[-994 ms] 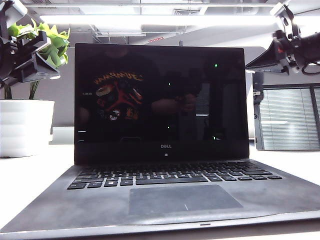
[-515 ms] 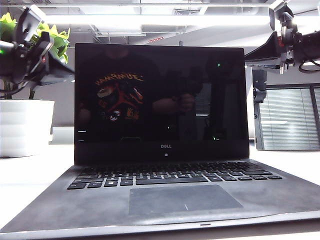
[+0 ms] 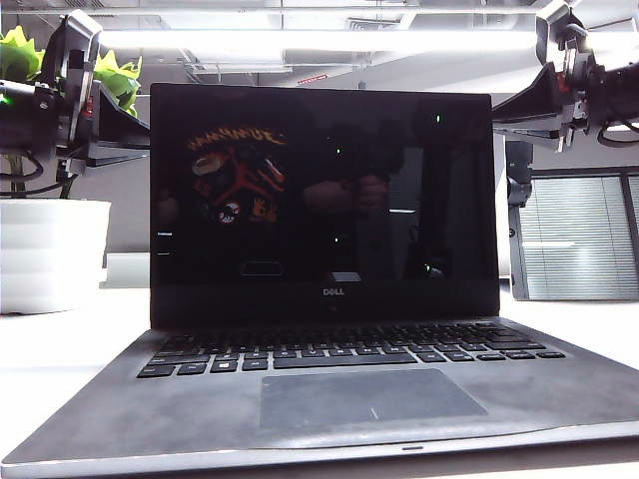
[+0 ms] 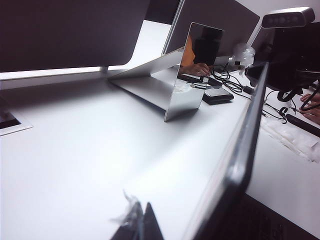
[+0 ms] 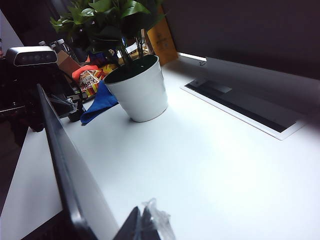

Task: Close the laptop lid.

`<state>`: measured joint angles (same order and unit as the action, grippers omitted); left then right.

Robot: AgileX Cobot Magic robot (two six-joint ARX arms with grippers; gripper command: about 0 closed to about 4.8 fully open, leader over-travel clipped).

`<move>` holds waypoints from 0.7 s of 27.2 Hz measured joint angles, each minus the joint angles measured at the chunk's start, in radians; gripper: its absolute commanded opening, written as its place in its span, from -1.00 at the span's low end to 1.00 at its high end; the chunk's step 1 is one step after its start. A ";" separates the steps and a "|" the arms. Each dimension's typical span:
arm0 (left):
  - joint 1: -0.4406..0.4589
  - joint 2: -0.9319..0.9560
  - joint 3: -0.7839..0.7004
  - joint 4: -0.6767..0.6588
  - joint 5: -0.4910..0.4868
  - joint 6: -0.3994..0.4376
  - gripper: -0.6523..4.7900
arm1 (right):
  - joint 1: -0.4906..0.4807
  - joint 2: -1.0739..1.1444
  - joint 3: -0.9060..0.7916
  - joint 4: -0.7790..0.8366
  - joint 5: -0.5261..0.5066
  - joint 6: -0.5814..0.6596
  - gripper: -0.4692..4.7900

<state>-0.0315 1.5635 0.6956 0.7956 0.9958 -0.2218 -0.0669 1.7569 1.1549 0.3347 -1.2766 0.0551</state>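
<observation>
Left gripper (image 3: 125, 150): it has moved in from beside the plant (image 3: 25, 65) and now sits at the upper left corner of the lid (image 3: 319, 200), behind its edge. In the left wrist view the fingertips (image 4: 140, 225) appear pressed together with nothing between them, just behind the lid's rim; whether they touch it cannot be told.

Lid: upright, fully open, standing at the rear of the keyboard deck (image 3: 349, 394), centre of the table (image 3: 60, 349). It has tipped very slightly against half a second ago; closing has barely begun, if at all.

Right gripper (image 3: 509, 108): at the upper right corner of the lid, behind its edge, position almost unchanged. Its tips (image 5: 142, 225) also look closed and empty, close to the lid's back.

Judgement: both grippers are now placed to push the lid forward and down.
</observation>
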 measured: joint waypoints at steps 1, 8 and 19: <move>0.000 0.000 0.000 0.000 0.000 -0.002 -0.78 | 0.000 0.000 0.000 -0.005 -0.001 0.000 -0.82; 0.008 0.000 0.000 -0.003 0.042 -0.086 -0.78 | -0.002 0.000 0.000 -0.050 -0.045 0.001 -0.83; 0.009 0.000 0.000 -0.007 0.208 -0.275 -0.78 | -0.002 0.000 0.000 -0.083 -0.136 0.098 -0.83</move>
<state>-0.0223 1.5635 0.6960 0.7887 1.2034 -0.4965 -0.0689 1.7569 1.1549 0.2520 -1.4124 0.1528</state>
